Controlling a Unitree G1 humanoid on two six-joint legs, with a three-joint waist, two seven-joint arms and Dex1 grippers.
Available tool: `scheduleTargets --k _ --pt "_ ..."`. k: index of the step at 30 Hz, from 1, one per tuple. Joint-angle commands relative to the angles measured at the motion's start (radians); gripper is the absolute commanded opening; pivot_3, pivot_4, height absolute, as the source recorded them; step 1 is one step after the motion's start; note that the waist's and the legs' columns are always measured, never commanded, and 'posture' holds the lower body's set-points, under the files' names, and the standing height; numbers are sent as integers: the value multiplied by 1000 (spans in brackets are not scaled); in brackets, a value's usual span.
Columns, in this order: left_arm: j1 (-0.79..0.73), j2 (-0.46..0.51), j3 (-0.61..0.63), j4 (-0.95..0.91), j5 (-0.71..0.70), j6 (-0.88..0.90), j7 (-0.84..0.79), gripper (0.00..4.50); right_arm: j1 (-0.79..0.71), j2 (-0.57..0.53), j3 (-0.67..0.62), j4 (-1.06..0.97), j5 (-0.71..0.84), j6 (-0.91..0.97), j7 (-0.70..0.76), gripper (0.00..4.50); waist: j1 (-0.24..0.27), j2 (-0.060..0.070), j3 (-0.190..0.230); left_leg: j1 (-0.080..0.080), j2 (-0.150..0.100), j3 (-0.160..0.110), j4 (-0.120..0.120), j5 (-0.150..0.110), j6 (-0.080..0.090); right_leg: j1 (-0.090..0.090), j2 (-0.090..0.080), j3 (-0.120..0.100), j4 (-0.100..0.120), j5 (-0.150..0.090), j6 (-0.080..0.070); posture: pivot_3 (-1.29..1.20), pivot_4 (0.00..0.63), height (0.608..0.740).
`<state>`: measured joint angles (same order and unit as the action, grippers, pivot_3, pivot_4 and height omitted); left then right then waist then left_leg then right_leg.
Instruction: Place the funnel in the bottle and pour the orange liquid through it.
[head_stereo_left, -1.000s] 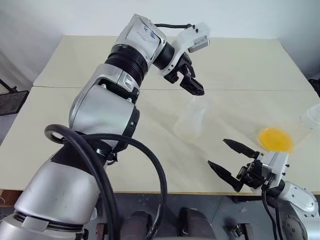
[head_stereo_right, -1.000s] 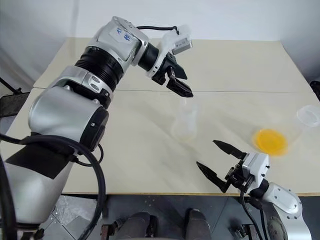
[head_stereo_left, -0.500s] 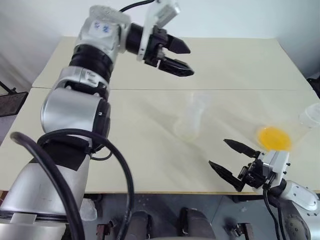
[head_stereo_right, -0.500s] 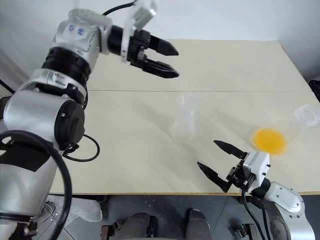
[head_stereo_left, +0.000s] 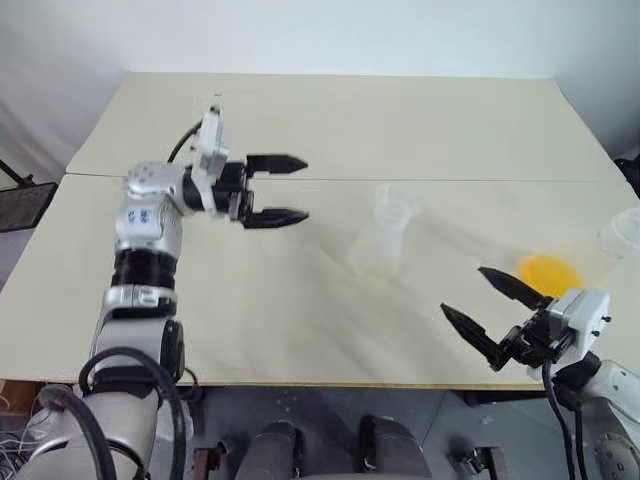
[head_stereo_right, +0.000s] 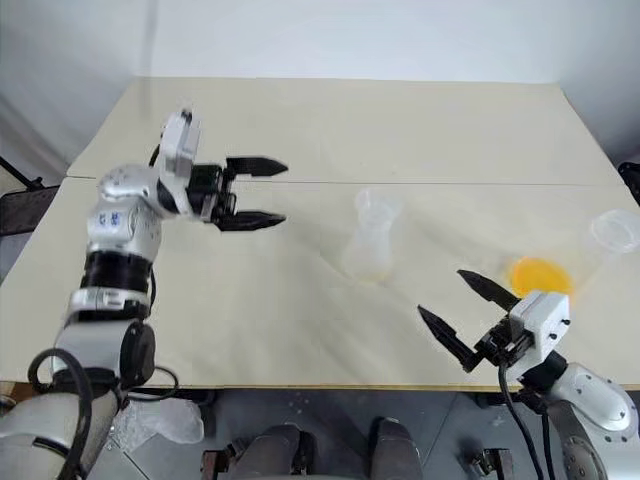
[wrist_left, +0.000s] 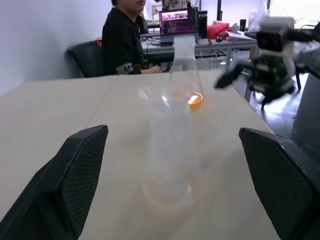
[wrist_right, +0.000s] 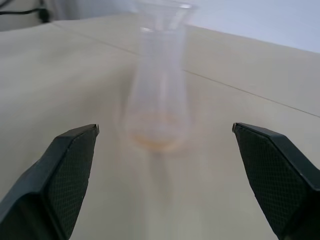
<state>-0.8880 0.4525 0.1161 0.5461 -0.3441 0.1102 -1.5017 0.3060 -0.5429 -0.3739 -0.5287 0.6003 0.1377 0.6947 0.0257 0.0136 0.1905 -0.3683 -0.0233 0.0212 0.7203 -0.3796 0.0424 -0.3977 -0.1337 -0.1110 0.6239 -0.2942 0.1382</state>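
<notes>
Two black-fingered grippers hang spread and empty over a cream table (head_stereo_left: 330, 110). On the robot's left, the left gripper (head_stereo_left: 284, 188) is held level above the tabletop, fingers pointing across toward the middle, jaws wide apart with nothing between them. At the near edge on the robot's right, the right gripper (head_stereo_left: 497, 309) sits low with its fingers likewise splayed, aimed forward and to the left.

Between them, near the table's centre, stands the bottle (head_stereo_left: 383, 236), a clear flask upright on its broad base. A wide see-through mouth at its top looks like the funnel (head_stereo_left: 396, 199) seated in the neck, though clear plastic on clear plastic makes the join hard to read. Neither gripper touches the flask; both are well apart from it.

Further to the right, a second clear flask (head_stereo_left: 604, 250) stands near the table's edge, the orange liquid (head_stereo_left: 548, 273) pooled bright in its base. From the left wrist view, a person (wrist_left: 123, 42) in dark clothes sits at a desk (wrist_left: 200, 42) beyond the table.
</notes>
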Motion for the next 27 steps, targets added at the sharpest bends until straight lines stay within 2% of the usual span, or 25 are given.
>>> scheduleTargets --k 1,7,12,16,21,27 --pt "86 13 -27 -117 -59 2 -81 4461 37 11 -48 -71 1 39 -75 4500 2 0 0 0 0 0 0 0 0 0 0 0 0 0 0 0 150 740" --pt "203 -1 -43 -167 -94 -35 -33 4461 160 69 -125 -138 -2 48 -162 4500 2 0 0 0 -1 0 0 0 0 0 0 1 0 0 0 0 150 740" --pt "229 -19 -43 -178 -108 -56 4 4461 292 172 -176 -208 -34 -6 -209 4500 1 0 -1 1 0 1 0 0 0 1 0 2 0 0 0 0 150 740" --pt "216 -33 -36 -149 -105 -89 29 4461 331 243 -201 -231 -62 -37 -270 4500 -1 0 -2 3 0 3 -1 0 0 1 1 4 -1 0 0 0 150 740" --pt "220 -52 -44 -171 -116 -86 40 4461 301 263 -239 -208 -86 -34 -343 4500 -2 0 -2 4 0 4 -1 0 0 1 1 5 -1 0 0 0 150 740" --pt "233 -51 -46 -192 -123 -80 49 4461 132 174 -279 -145 -91 57 -439 4500 -2 0 -2 5 0 6 -2 0 0 1 1 7 -1 0 0 0 150 740"
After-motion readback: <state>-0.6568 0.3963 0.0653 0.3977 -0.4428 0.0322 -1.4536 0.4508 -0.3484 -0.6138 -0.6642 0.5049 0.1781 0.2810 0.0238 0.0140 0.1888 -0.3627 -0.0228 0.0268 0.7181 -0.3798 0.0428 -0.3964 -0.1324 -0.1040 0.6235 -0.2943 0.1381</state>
